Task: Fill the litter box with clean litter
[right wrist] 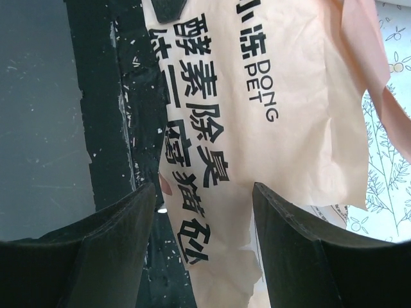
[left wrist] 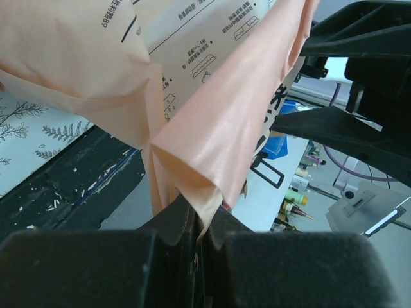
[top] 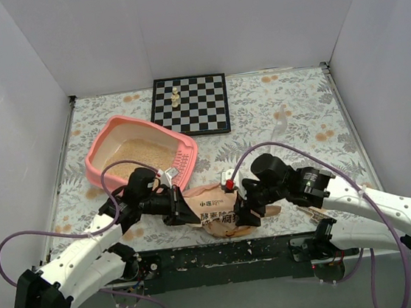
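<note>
The salmon-pink litter box [top: 93, 167] lies at the left middle of the table. Tan clean litter [top: 140, 157] covers its floor, and its slotted grate [top: 185, 161] faces the arms. A peach paper litter bag [top: 214, 212] with black print hangs between the arms at the near table edge. My left gripper [top: 185, 213] is shut on a folded corner of the bag [left wrist: 212, 128]; its fingertips [left wrist: 176, 221] pinch the fold. My right gripper [top: 246, 213] is open, its fingers [right wrist: 282, 224] straddling the bag's printed face [right wrist: 257, 115] without closing on it.
A black-and-white chessboard [top: 189, 105] with a pale chess piece [top: 175, 96] lies at the back centre, just beyond the litter box. White walls enclose the floral tablecloth on three sides. The black base strip [right wrist: 109, 115] runs along the near edge under the bag.
</note>
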{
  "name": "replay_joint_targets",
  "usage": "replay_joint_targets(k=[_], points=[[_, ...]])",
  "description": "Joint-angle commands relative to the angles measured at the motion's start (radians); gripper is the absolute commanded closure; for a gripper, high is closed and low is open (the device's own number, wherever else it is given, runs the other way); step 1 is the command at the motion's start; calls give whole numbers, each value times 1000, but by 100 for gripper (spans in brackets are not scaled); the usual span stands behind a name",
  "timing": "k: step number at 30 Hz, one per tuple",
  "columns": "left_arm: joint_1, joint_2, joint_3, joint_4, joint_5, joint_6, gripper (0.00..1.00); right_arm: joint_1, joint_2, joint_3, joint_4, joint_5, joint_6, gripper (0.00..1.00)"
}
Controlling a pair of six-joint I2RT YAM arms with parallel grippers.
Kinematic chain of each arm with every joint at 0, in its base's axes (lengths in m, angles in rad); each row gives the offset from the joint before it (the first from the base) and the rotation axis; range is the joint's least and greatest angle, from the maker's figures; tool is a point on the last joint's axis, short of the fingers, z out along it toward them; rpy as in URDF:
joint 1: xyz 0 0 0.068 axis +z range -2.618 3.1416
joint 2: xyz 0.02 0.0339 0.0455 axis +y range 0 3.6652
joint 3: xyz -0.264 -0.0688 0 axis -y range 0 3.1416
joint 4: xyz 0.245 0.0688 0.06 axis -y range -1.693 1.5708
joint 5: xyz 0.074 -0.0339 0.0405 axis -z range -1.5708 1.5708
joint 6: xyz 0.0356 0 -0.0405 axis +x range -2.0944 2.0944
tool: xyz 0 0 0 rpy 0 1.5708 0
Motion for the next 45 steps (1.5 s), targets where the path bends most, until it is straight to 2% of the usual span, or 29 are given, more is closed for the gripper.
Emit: replay_joint_targets(k=[1,6,9,11,13,17,20,21,24,27,31,36,41,45], points=[[23,10,44,-64,26,39,100,15,-26,-55,71,-18,-4,30],[46,30,67,-67,46,54,100,38,-25,-121,103,-18,22,30],[60,48,105,-85,52,78,100,41,-11,-127,105,-13,37,43],[74,51,131,-91,63,91,100,41,1,-119,94,11,53,61],[94,51,162,-102,81,109,98,41,26,-97,54,23,42,98],[146,71,276,-218,46,221,90,41,16,-69,55,22,62,99],[146,91,440,-368,-206,328,79,41,23,-6,2,34,85,99],[146,88,508,-387,-240,361,78,41,30,21,-38,50,88,99],[145,67,580,-299,-160,449,73,36,41,80,-112,74,106,99],[136,54,576,-178,6,506,63,15,27,118,-145,48,114,99],[87,95,565,-87,83,601,53,-23,13,149,-195,19,119,99],[-133,137,486,24,-92,779,42,-51,-17,111,-202,-13,158,99],[-148,122,375,139,-107,931,31,-56,-63,54,-155,-39,220,99],[-164,117,312,231,-115,980,26,-57,-77,31,-149,-38,232,99]])
